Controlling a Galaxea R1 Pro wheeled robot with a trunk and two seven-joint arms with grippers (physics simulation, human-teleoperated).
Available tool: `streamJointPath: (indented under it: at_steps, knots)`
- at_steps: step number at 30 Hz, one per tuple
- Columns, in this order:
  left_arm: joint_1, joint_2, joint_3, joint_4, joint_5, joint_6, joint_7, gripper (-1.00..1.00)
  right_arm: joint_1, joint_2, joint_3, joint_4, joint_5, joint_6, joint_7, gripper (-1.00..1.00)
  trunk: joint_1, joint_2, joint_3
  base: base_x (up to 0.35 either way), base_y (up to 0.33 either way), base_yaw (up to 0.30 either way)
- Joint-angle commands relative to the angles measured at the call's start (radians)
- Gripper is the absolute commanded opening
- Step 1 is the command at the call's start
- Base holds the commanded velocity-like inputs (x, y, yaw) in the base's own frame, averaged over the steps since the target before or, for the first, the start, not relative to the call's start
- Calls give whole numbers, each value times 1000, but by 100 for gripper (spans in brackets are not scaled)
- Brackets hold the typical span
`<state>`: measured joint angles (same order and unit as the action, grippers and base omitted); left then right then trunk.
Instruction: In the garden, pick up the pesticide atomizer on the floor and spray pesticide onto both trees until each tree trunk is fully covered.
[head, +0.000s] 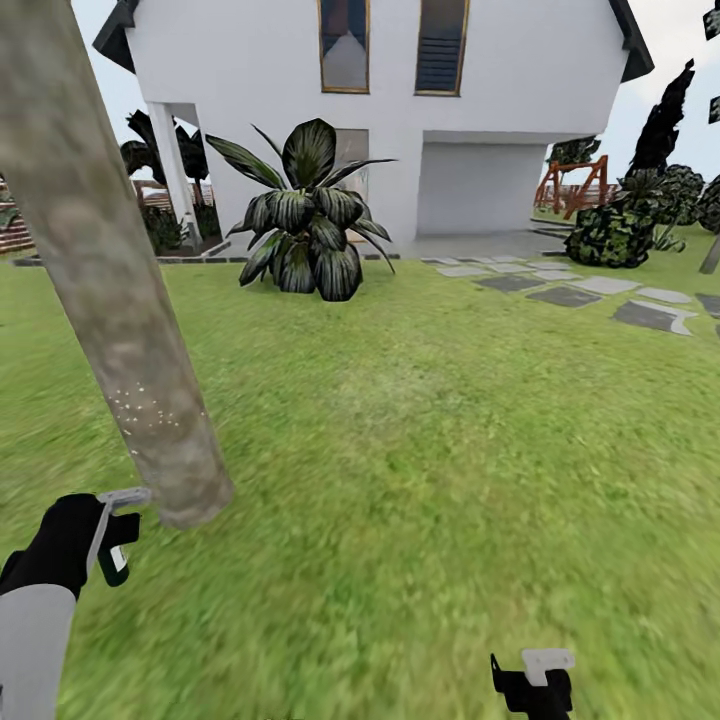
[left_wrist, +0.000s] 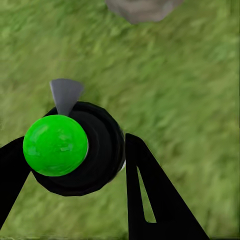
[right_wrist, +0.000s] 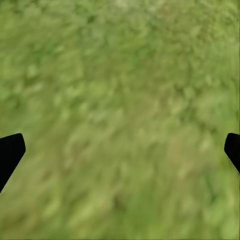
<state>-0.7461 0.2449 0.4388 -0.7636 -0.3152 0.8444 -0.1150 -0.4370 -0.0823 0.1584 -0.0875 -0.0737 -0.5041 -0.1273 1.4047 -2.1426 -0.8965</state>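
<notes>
A thick pale grey-brown tree trunk (head: 110, 300) leans up the left of the head view, its flared base (left_wrist: 142, 7) standing in the lawn. Fine white pesticide specks (head: 150, 412) dot the bark low down. My left gripper (head: 113, 543) hovers just left of the trunk's base, shut on the pesticide atomizer (left_wrist: 97, 155). The atomizer is a dark round bottle with a bright green top and a grey nozzle, held between the black fingers (left_wrist: 150, 195). My right gripper (head: 535, 682) hangs low over bare grass, open (right_wrist: 120, 155), with nothing between its fingers.
A broad-leaved striped plant (head: 305, 215) stands ahead in front of the white house (head: 500, 90). Grey stepping stones (head: 600, 295) and a dark bush (head: 615, 235) lie at the far right. Open lawn (head: 430, 450) stretches to the right of the trunk.
</notes>
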Motion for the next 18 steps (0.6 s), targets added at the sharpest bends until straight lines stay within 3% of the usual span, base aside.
streamJointPath:
  at_steps: [1,8,18]
  knots:
    - [-1,-1,3,-1,-11,4,-9,-100,0,0,9,0,-8,-2,-3,100,0,0,-1,0,-275,222]
    - [-2,-2,3,-6,-10,4,-6,-100,0,0,9,0,-8,-2,-3,100,0,0,-1,31,-274,45]
    - [-2,-8,4,-10,-10,4,-5,-100,0,1,9,0,-8,-2,-3,100,0,0,-1,172,-242,6]
